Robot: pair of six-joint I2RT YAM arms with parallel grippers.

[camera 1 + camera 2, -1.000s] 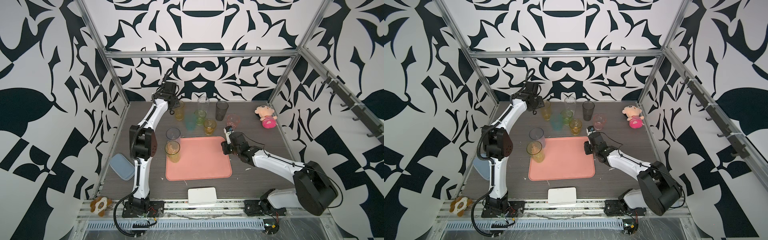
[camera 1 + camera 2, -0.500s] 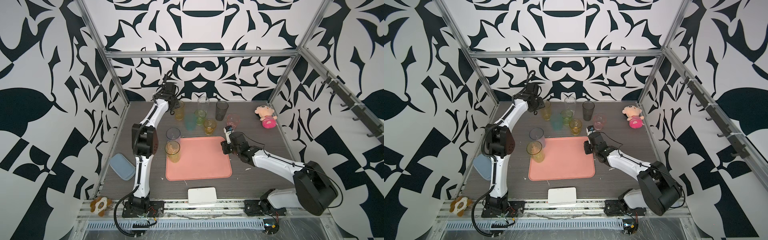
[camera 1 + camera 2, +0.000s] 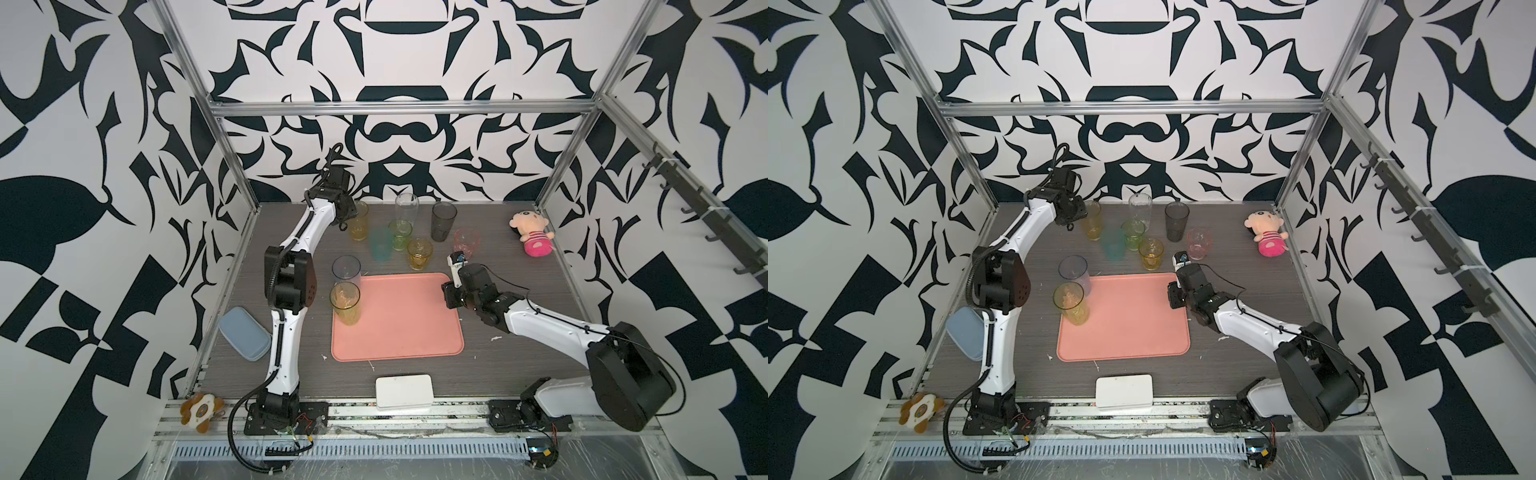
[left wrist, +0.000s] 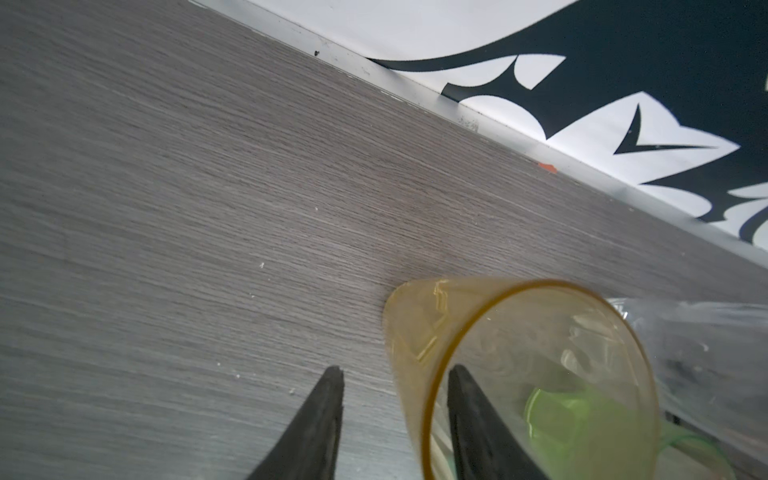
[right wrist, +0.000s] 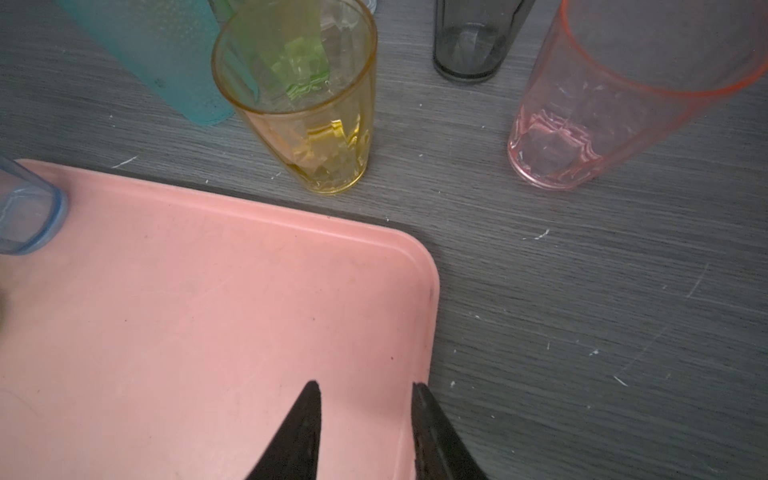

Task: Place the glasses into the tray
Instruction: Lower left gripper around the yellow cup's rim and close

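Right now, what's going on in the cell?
The left gripper straddles the rim of the rear yellow glass, one finger inside, jaws not clamped. The right gripper hangs open and empty over the right edge of the tray. A blue glass and a front yellow glass stand at its left edge; the rest sit on the table behind it.

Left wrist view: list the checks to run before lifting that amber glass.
1. Left hand straddles the wall of the back amber glass: ok.
2. Fingers clamped on that wall: not ok, gap beside the outer one.
3. Glass upright in both top views: ok.
4. Teal glass stands apart from it: cannot tell.
5. Tray has free room: ok.
6. Right hand empty: ok.
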